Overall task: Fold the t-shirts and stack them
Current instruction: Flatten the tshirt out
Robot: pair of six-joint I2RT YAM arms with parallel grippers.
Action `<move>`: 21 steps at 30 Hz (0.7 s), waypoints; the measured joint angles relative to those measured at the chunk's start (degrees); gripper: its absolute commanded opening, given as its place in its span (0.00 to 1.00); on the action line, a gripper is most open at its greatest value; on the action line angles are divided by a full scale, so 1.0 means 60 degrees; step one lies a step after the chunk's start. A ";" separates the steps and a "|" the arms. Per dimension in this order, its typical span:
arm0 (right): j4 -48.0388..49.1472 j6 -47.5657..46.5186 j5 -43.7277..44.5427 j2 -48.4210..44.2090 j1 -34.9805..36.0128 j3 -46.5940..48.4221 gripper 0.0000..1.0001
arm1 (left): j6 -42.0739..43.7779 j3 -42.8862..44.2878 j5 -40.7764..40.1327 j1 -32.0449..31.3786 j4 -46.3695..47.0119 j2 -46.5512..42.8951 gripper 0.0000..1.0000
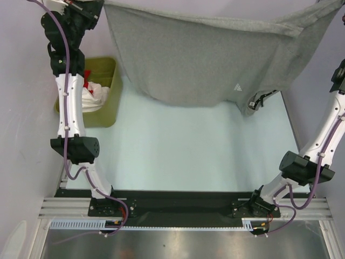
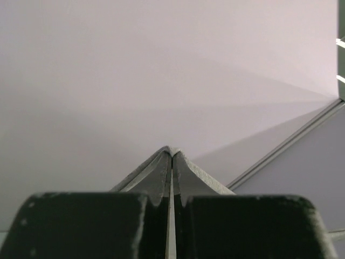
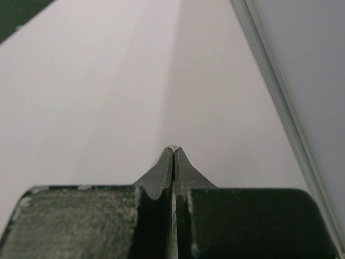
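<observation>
Pale table (image 1: 178, 156) nearest, olive bin (image 1: 111, 102) at left holding bunched white and red shirts (image 1: 97, 93), beyond, heather-grey t-shirt (image 1: 199, 54) hanging spread above the table, its 2 top corners pinched by the clenched left gripper (image 2: 171, 154) and right gripper (image 3: 172, 150), cloth barely seen from the wrists.

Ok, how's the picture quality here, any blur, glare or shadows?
Top view: soft, even light on the shirt; dull glare on the metal plate at the near edge. Left wrist view: left claw blurred at its base, tips sharper, two bright slits at the right edge. Right wrist view: same near blur on the right claw, plain wall behind, no glare.
</observation>
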 measured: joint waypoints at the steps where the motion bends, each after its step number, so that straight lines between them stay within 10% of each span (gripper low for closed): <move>1: 0.0135 0.0073 0.0000 -0.0069 -0.0025 0.0004 0.00 | -0.0004 0.0000 -0.0007 0.0000 0.0062 -0.0080 0.00; 21: 0.3493 0.0627 0.0284 -0.4109 -0.0794 -0.0561 0.00 | 0.1519 -0.0608 -0.0659 0.0135 0.1373 -0.5402 0.00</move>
